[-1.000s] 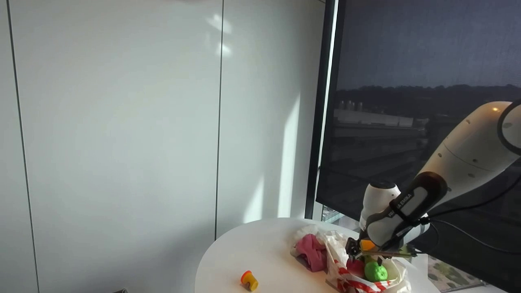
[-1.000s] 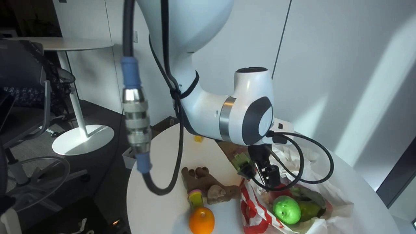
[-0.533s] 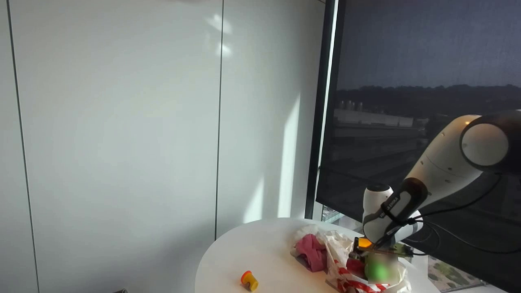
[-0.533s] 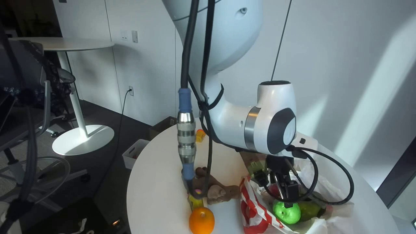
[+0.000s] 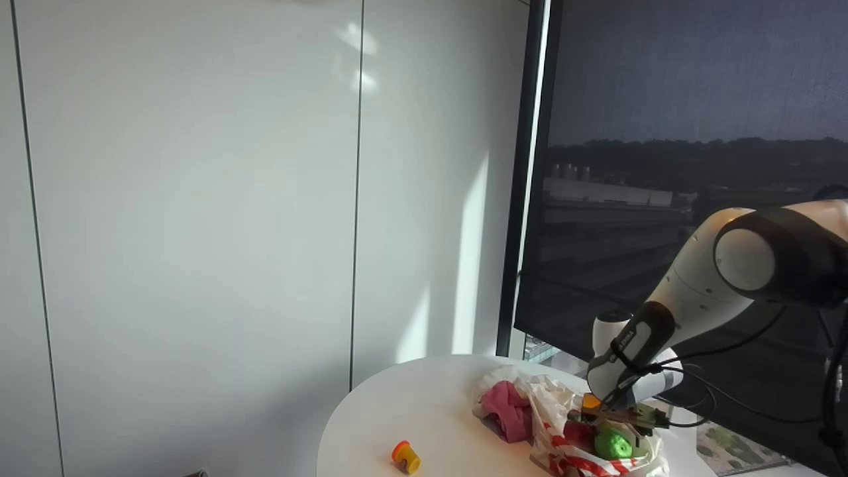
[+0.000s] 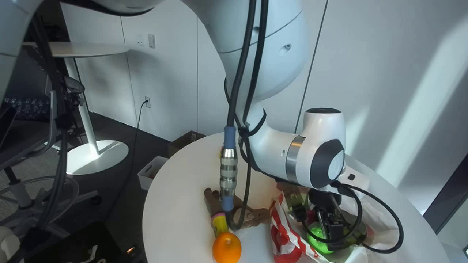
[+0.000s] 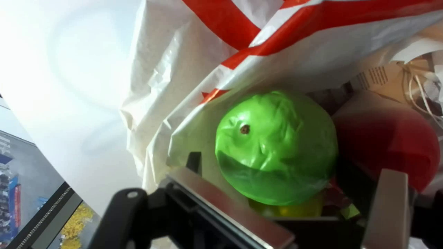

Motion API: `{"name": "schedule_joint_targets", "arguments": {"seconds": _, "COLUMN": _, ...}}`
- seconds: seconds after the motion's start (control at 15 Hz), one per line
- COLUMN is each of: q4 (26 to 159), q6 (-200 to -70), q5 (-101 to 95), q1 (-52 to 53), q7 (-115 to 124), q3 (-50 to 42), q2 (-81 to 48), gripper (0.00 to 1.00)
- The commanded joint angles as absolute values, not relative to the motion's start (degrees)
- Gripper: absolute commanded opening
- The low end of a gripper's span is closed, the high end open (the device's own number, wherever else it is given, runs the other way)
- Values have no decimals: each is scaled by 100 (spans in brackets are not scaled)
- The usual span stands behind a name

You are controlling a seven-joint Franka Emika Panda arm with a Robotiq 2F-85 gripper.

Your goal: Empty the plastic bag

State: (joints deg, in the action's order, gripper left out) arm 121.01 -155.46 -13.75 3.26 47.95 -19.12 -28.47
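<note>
Pincer (image 7: pixel 275 173): spread, reaching down into the bag (image 7: pixel 193 58), its two fingers (image 7: pixel 235 211) apart with the green fruit (image 7: pixel 273 145) between them; whether either one touches it, I cannot tell.
Bag: white plastic with red bands, sitting on the round table (image 6: pixel 179 204) with its mouth upward and several things inside.
Green fruit: in the bag near its wall, shiny and wrinkled, with a small brown spot.
Red fruit (image 7: pixel 391 138): also in the bag, just beside the green one, partly in shade.
Yellow thing (image 7: pixel 301 209): under the green fruit, mostly hidden; I cannot tell what it is.
Arm (image 6: pixel 278 153): white, bent low in both exterior views, its wrist above the bag.
Metal connector (image 6: pixel 228 177): hanging beside the arm in an exterior view, partly in front of the brown toy (image 6: pixel 257 216).
Brown toy: lying on the table, near the bag.
Orange (image 6: pixel 226 249): on the table outside the bag, just beside a yellow tub (image 6: pixel 220 223) with a pink rim.
Pink cloth (image 5: pixel 509 412): crumpled on the table beside the bag.
Yellow cup (image 5: pixel 407 458): tilted, its rim orange-red, well apart from the bag.
Dark blind (image 5: pixel 662 79): across the window, behind the arm in an exterior view.
</note>
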Motion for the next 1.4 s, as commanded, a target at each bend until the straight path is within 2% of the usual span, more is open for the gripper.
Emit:
{"name": "schedule_joint_targets", "arguments": {"seconds": 0.0, "q4": 11856, "q6": -15365, "q5": -1120, "q1": 327, "q7": 4770, "q3": -1917, "q2": -3016, "gripper": 73}}
{"name": "schedule_joint_targets", "arguments": {"seconds": 0.13, "q4": 11860, "q6": -15350, "q5": -1084, "q1": 355, "q7": 4775, "q3": -1933, "q2": -3013, "gripper": 69}}
{"name": "schedule_joint_targets", "arguments": {"seconds": 0.27, "q4": 11886, "q6": -15310, "q5": -1093, "q1": 380, "q7": 4782, "q3": -1944, "q2": -2953, "gripper": 56}}
{"name": "schedule_joint_targets", "arguments": {"seconds": 0.47, "q4": 12068, "q6": -15359, "q5": -1232, "q1": 531, "q7": 4850, "q3": -2032, "q2": -2650, "gripper": 53}}
{"name": "schedule_joint_targets", "arguments": {"seconds": 0.87, "q4": 12944, "q6": -15592, "q5": -2485, "q1": 1226, "q7": 5357, "q3": -2449, "q2": -1190, "gripper": 53}}
{"name": "schedule_joint_targets", "arguments": {"seconds": 1.07, "q4": 13611, "q6": -15570, "q5": -2634, "q1": 924, "q7": 4725, "q3": -1802, "q2": -242, "gripper": 53}}
{"name": "schedule_joint_targets", "arguments": {"seconds": 1.33, "q4": 14224, "q6": -15584, "q5": -1208, "q1": 587, "q7": 3297, "q3": -847, "q2": 61, "gripper": 53}}
